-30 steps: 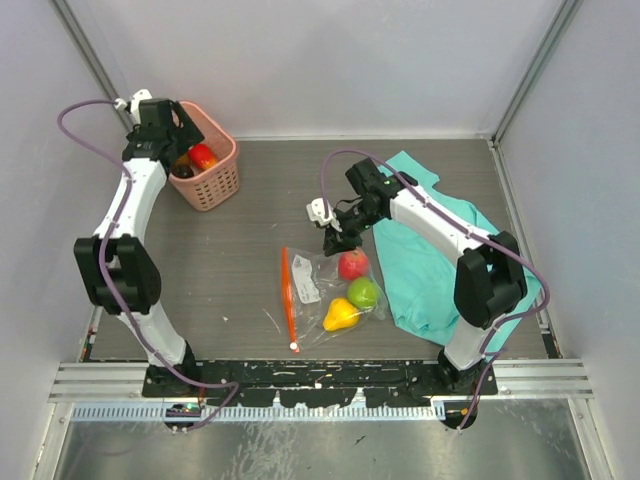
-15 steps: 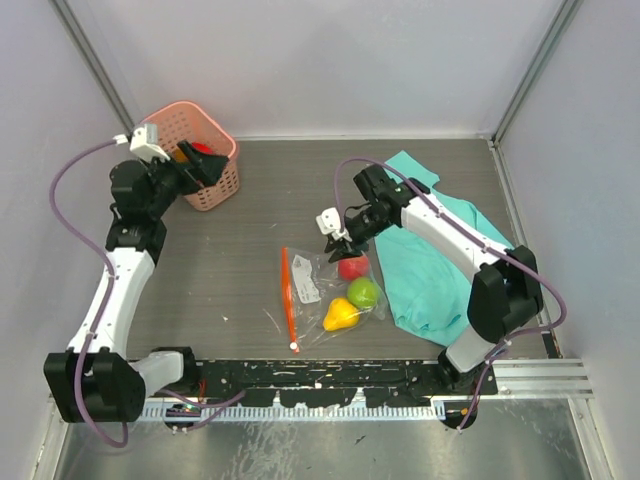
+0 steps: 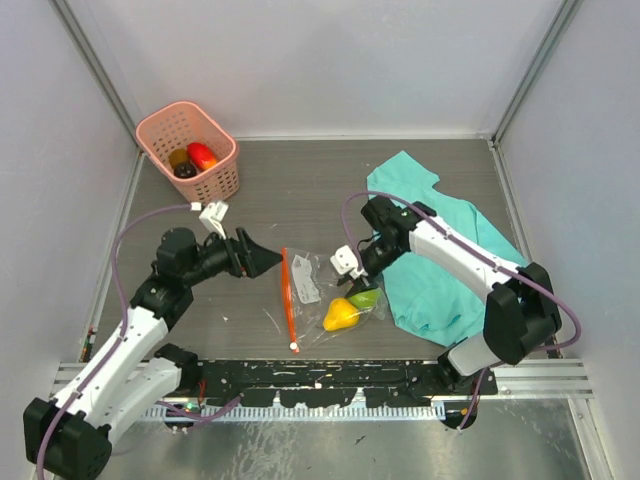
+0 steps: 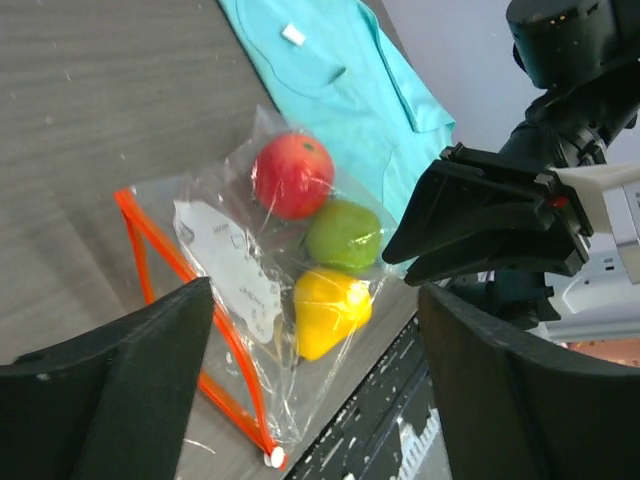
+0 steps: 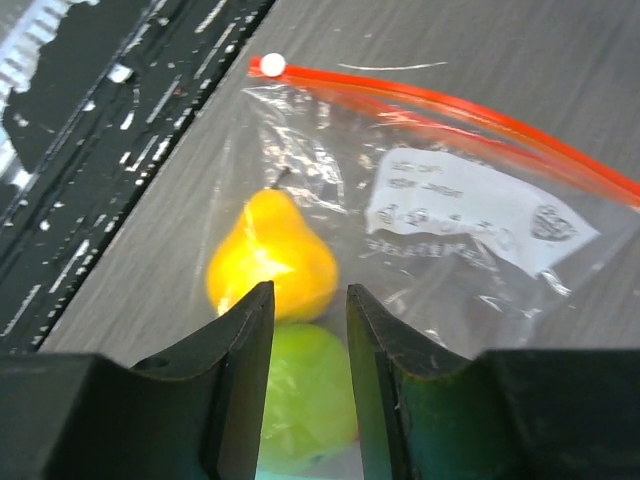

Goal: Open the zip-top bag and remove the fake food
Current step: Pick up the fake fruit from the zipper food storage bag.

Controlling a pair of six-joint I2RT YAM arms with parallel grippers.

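Grey wood-grain table (image 3: 300, 190). Mid-table lies the bag (image 3: 312, 285), zip strip (image 3: 288, 295) apparently open, plastic fruits (image 4: 292, 175) inside. Beside the strip, the left gripper (image 3: 272, 262) stands spread wide. Over the fruit end, the right gripper (image 5: 307, 292) hovers narrowly parted, holding nothing. Recommendation: pin that end, then take out the fruits.

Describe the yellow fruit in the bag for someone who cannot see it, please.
On the grey table, left of the teal cloth, lies a clear plastic zip-top bag with an orange-red zip strip. Among three fruits inside, it is the yellow pear-shaped one nearest the table's near edge; the green fruit and red fruit are round.
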